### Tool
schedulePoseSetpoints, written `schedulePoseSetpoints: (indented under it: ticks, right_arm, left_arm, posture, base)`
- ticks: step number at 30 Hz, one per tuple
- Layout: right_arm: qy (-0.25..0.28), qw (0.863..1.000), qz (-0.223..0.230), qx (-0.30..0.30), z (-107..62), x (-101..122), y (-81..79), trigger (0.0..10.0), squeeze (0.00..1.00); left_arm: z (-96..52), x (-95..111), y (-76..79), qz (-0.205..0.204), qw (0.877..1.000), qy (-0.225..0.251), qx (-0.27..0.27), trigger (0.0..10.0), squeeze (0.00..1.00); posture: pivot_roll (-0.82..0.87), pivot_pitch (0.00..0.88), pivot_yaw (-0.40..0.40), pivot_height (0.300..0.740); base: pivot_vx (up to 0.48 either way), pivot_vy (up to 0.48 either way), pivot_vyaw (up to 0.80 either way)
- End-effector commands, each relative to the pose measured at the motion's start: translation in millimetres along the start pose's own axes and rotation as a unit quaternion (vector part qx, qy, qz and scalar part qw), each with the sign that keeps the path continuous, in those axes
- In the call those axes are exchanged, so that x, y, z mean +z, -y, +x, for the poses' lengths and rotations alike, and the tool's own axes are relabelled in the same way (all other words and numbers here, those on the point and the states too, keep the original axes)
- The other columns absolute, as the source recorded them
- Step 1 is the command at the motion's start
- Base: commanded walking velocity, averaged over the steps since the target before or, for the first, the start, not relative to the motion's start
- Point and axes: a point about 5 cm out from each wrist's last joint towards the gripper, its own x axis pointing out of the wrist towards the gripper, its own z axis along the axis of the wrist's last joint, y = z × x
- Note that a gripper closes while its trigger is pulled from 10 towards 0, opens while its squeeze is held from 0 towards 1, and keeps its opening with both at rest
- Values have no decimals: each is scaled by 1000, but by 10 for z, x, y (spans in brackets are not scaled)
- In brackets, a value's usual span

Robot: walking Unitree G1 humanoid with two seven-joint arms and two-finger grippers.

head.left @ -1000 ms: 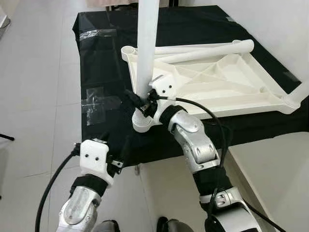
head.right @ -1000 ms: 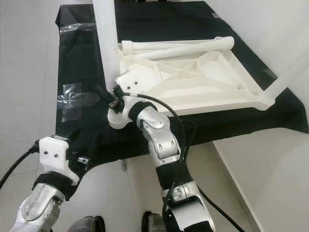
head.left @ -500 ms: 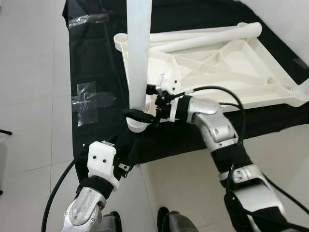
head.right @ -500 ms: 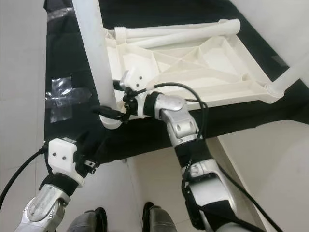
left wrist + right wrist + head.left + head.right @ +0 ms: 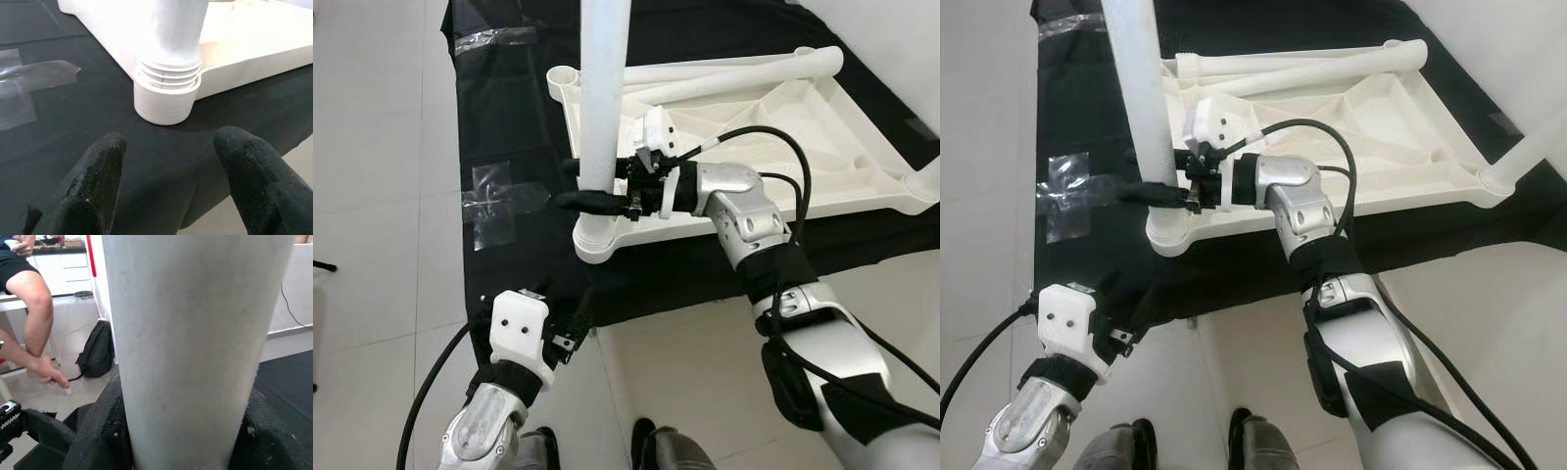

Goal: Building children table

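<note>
On the black mat (image 5: 509, 117), near corner of the upturned tabletop (image 5: 803, 147): leg (image 5: 604, 98), long axis upright, threaded into its socket (image 5: 165, 100), clasped by right gripper (image 5: 592, 186); left gripper (image 5: 168, 181) spread empty, just short of the socket.

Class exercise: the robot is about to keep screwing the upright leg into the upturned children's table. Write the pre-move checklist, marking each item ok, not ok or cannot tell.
1. Right gripper closed around the upright leg: ok, fingers on both sides in the right wrist view.
2. Leg seated in the corner socket: not ok, thread rings show above the collar.
3. Leg standing straight: cannot tell.
4. Left gripper clear of the socket: ok, open, hovering short of it.
5. Tabletop flat on the black cloth: ok.
6. Spare legs out of the way: ok, lying along the far edge.
</note>
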Motion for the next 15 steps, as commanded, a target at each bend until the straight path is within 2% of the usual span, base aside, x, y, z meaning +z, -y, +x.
schedulePoseSetpoints:
  ticks: [1,3,5,6,7,9,10,11,12,13,14,15]
  right_arm:
    - [-5,1000,2,-15,-56,-67,-10,0,0]
    - [-9,1000,3,-27,-80,-102,-16,0,0]
    - [-28,993,28,-114,-143,-290,-18,0,0]
    - [-28,993,28,-114,-143,-290,-18,0,0]
    - [-41,982,43,-177,-149,-414,-39,0,0]
    - [-41,982,43,-177,-149,-414,-39,0,0]
    - [-66,937,91,-331,-208,-691,-145,0,0]
    - [-95,900,107,-413,-255,-876,-333,0,0]
    - [-95,900,107,-413,-255,-876,-333,0,0]
    - [-111,874,126,-457,-267,-977,-484,0,0]
    - [-111,874,126,-457,-267,-977,-484,0,0]
    - [-117,864,130,-473,-252,-1000,-552,0,0]
  left_arm:
    - [-36,-33,23,5,1000,-12,-6,10000,0]
    - [-37,-35,26,4,1000,-12,-6,10000,0]
    - [-43,-36,26,3,1000,-13,-6,10000,0]
    - [-43,-36,26,3,1000,-13,-6,10000,0]
    - [-48,-38,22,3,1000,-13,-6,10000,0]
    - [-48,-38,22,3,1000,-13,-6,10000,0]
    - [-49,-39,16,2,1000,-14,-6,10000,0]
    - [-47,-37,7,2,1000,-14,-6,10000,0]
    - [-47,-37,7,2,1000,-14,-6,10000,0]
    - [-45,-41,1,2,1000,-15,-6,10000,0]
    - [-45,-41,1,2,1000,-15,-6,10000,0]
    - [-40,-42,-2,1,1000,-15,-6,10000,0]
  posture:
    - [144,253,-91,740]
    - [142,253,-91,740]
    - [134,254,-93,740]
    - [134,254,-93,740]
    - [127,257,-94,740]
    - [127,257,-94,740]
    - [125,260,-89,740]
    - [126,270,-81,740]
    - [126,270,-81,740]
    - [109,255,-73,740]
    - [109,255,-73,740]
    - [109,256,-74,740]
  base:
    - [0,0,0]
    - [0,0,0]
    - [0,0,0]
    - [0,0,0]
    - [0,0,0]
    - [0,0,0]
    - [0,0,0]
    - [0,0,0]
    - [0,0,0]
    - [0,0,0]
    - [0,0,0]
    - [0,0,0]
